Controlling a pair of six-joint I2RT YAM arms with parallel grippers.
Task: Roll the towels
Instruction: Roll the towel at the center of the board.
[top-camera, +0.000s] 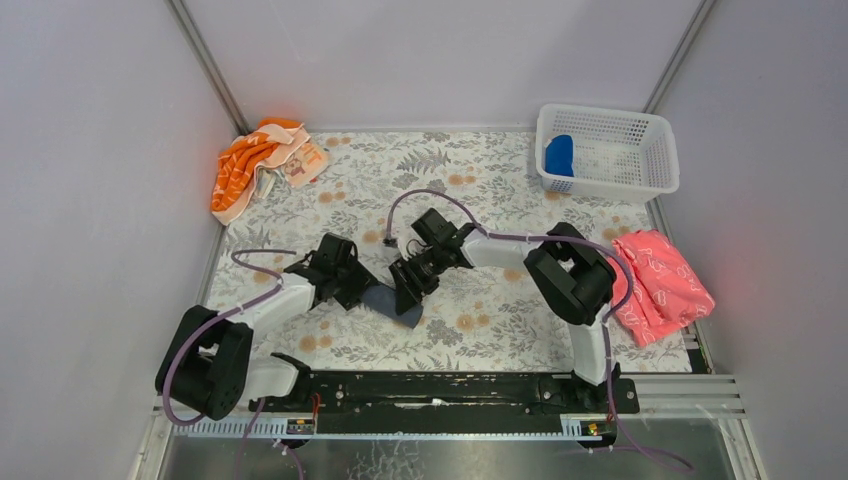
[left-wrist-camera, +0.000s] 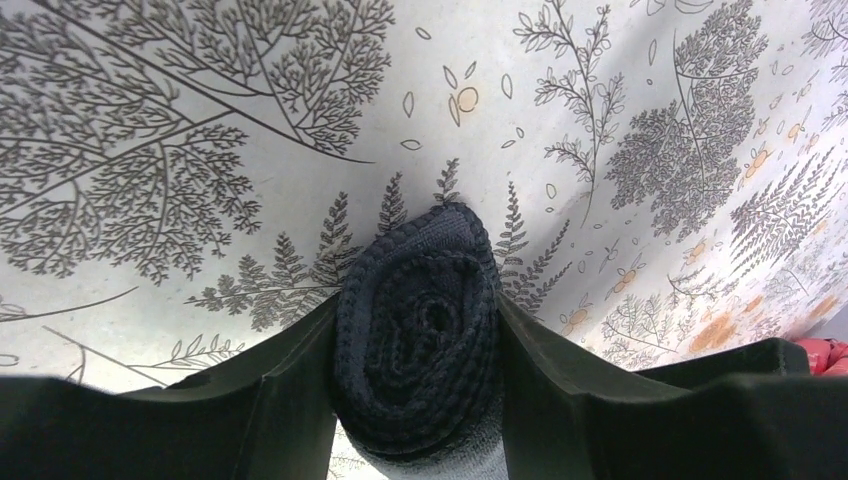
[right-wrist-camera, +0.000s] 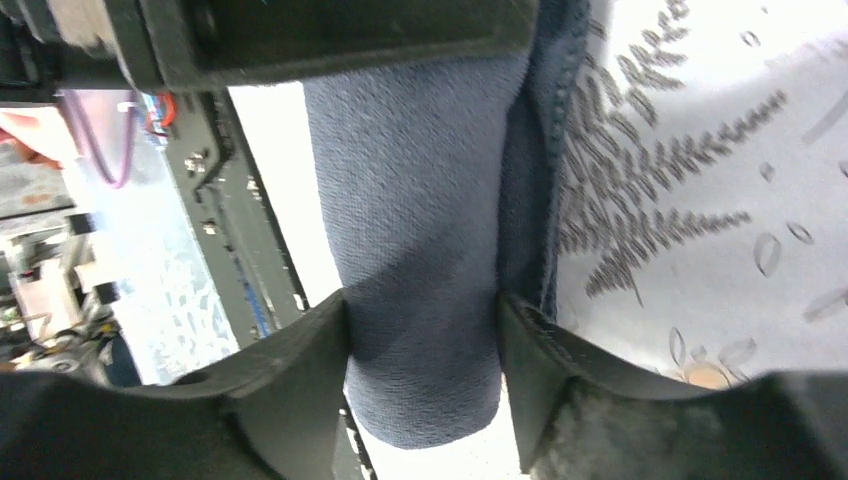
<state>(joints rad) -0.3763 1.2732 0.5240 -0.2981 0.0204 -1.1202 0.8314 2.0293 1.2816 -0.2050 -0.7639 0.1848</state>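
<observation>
Nearest: black mounting rail across the table's near edge, both arm bases bolted to it, a bare metal strip in front of it.

Table surface: white cloth printed with grey ferns and small orange blobs, lying flat.

Mid-table: grey towel, dark slate, rolled, lying on the printed cloth between the two grippers.
- Left gripper is clamped on one end of the roll; the left wrist view shows the spiral end squeezed oval between both fingers.
- Right gripper straddles the roll. Its fingers touch the cloth on both sides, but I cannot tell whether they are squeezing it.

Right edge, mid-depth: crumpled pink cloth, right beside the right arm.

Far left corner: bunched orange and white striped cloth.

Far right corner: white plastic basket with mesh sides. Blue towel is inside it, against the left wall.

Room: plain pale grey wall panels on three sides, with aluminium posts at the far corners.
</observation>
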